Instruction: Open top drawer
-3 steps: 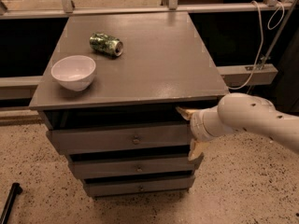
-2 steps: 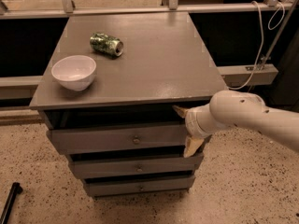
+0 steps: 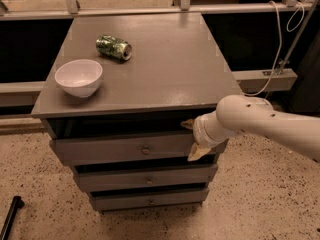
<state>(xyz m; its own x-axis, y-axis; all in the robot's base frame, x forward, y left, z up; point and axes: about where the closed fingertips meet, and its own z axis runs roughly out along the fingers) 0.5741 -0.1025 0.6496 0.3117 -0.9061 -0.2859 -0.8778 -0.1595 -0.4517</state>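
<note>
The top drawer [image 3: 110, 150] is the widest grey front of the cabinet, with a small round knob [image 3: 145, 149] at its centre. It stands slightly out from the cabinet, with a dark gap above it. My gripper [image 3: 193, 139] is at the drawer front's right end, on a white arm [image 3: 260, 124] that reaches in from the right. Its fingers are spread: the upper fingertip [image 3: 187, 125] sits in the gap above the drawer front and the lower fingertip [image 3: 196, 154] lies against the front's face. It is open and holds nothing.
On the cabinet top [image 3: 165, 69] stand a white bowl [image 3: 79, 77] at the left and a green can [image 3: 114, 47] lying on its side further back. Two narrower drawers [image 3: 146, 180] sit below. A cable [image 3: 272, 59] hangs at the right. A dark rod [image 3: 11, 216] lies on the floor at the lower left.
My gripper and arm have shifted a little to the left along the top drawer's right end. The drawer, bowl and can have not visibly moved.
</note>
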